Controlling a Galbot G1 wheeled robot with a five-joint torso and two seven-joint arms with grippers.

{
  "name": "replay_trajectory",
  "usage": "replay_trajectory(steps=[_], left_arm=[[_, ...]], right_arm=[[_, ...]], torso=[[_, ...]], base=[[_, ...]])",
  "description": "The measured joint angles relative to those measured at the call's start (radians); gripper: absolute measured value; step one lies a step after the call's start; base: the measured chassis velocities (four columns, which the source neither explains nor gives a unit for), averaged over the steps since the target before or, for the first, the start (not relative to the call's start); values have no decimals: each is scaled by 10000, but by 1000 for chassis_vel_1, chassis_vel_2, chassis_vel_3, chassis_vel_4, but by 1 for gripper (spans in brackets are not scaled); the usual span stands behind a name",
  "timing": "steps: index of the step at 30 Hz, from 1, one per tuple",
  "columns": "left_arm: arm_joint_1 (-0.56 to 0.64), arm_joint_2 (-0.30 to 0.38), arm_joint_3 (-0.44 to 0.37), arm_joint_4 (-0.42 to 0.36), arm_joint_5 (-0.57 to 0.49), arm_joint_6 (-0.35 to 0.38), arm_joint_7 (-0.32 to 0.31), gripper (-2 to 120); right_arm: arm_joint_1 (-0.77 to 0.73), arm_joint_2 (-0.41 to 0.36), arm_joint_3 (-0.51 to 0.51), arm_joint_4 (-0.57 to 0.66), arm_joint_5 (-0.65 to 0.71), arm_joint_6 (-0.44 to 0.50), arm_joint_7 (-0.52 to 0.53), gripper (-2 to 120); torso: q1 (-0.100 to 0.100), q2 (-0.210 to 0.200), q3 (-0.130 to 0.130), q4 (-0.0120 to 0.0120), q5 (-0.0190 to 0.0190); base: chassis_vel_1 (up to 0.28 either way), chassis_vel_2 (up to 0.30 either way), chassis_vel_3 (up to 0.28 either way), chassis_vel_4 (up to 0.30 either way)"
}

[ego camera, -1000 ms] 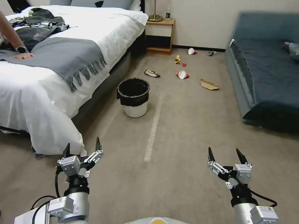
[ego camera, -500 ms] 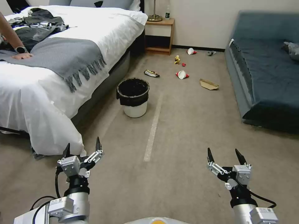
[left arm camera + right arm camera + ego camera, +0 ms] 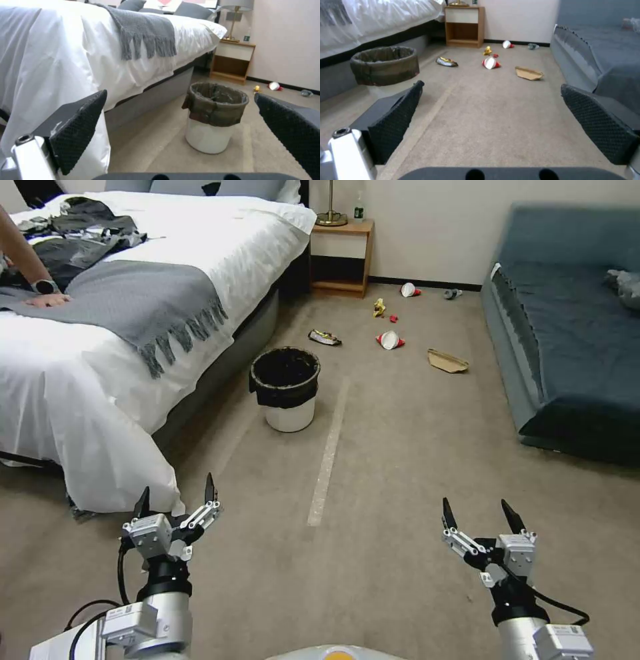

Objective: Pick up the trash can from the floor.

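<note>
The trash can (image 3: 288,392), a small round white bin with a black bag folded over its rim, stands upright on the beige carpet floor (image 3: 400,447) beside the bed. It also appears in the left wrist view (image 3: 213,120) and the right wrist view (image 3: 385,67). My left gripper (image 3: 177,497) is open, held low in front of me, well short of the can. On the other side my right gripper (image 3: 479,511) is open too, equally far back. Both hold nothing.
A white bed (image 3: 133,313) with a grey throw runs along the left; a blue sofa (image 3: 573,333) stands on the right. Red-and-white cups (image 3: 390,340), wrappers and cardboard (image 3: 447,361) litter the floor beyond the can. A pale tape strip (image 3: 328,460) runs down the carpet. A wooden nightstand (image 3: 341,257) is at the back.
The right gripper has moved slightly left in the head view. The whole scene has shifted only a trace; the trash can stays in place.
</note>
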Motion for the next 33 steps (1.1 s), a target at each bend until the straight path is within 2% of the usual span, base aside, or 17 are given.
replay_trajectory(steps=[9,25,33], left_arm=[[6,-4,23,-12,6,-24,21,100],[-62,43,-12,75,-27,-54,19,100],[-102,50,-20,123,-51,-47,17,100]], right_arm=[[-63,-10,11,2,-14,67,-80,100],[2,40,-5,-117,-61,79,-100,100],[16,48,-6,-148,-89,71,-121,100]], torso=[[-1,0,-1,-1,-1],[1,-2,2,-1,-1],[-1,-1,0,-1,0]], base=[[-33,20,34,-29],[-184,182,177,-192],[-83,74,73,-62]])
